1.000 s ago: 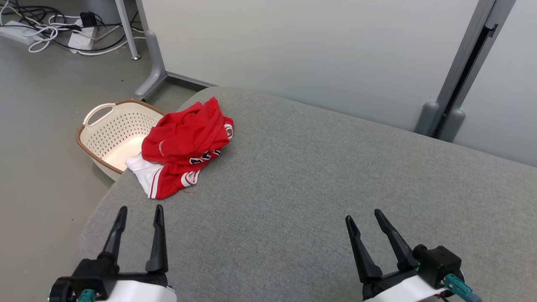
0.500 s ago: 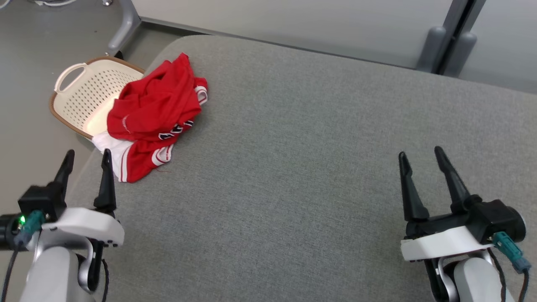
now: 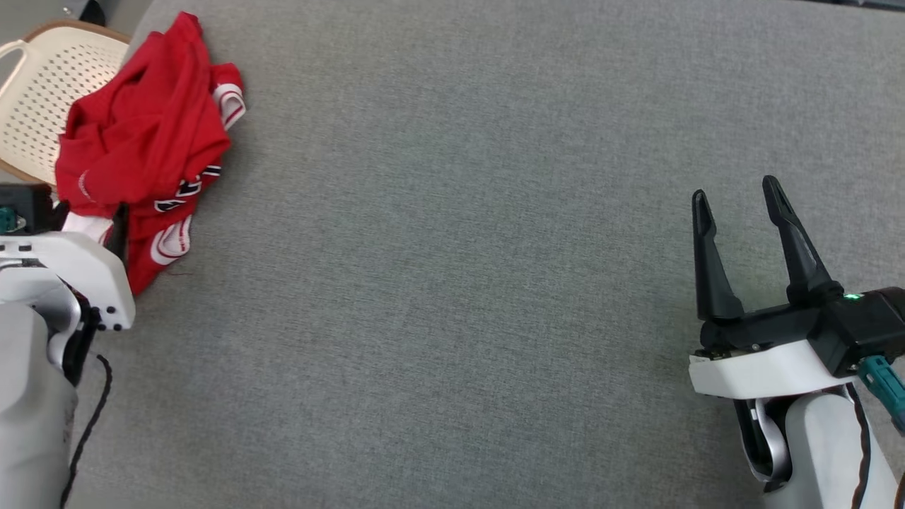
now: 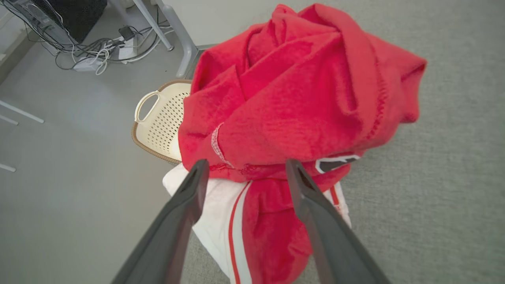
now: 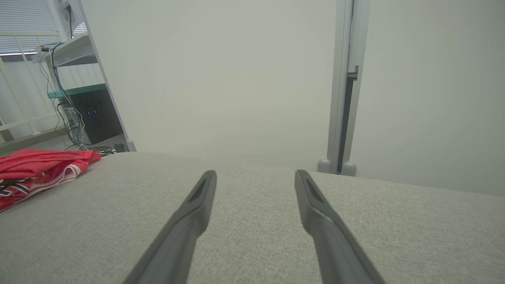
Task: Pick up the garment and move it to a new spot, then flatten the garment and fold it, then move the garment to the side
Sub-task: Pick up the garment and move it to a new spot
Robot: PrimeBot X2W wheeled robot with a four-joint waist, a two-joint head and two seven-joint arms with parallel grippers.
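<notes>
The garment (image 3: 141,134) is a crumpled red jersey with white trim, heaped at the far left edge of the grey fabric-covered table (image 3: 452,297). In the left wrist view the garment (image 4: 300,86) rises just beyond my left gripper (image 4: 246,169), which is open, its tips at the near edge of the heap over the red and white hem. One dark left finger (image 3: 120,227) shows beside the cloth in the head view. My right gripper (image 3: 735,194) stands open over bare table at the right, far from the garment (image 5: 35,165) and holding nothing (image 5: 255,173).
A cream perforated laundry basket (image 3: 35,106) with a brown rim sits on the floor just past the table's left edge, behind the garment (image 4: 158,118). Cables and desk legs (image 4: 98,55) lie further back on the floor. A pale wall with a grey post (image 5: 343,98) is behind the table.
The head camera has tipped down and the whole picture has shifted. My left gripper has closed in on the garment's near edge. Both grippers stay open.
</notes>
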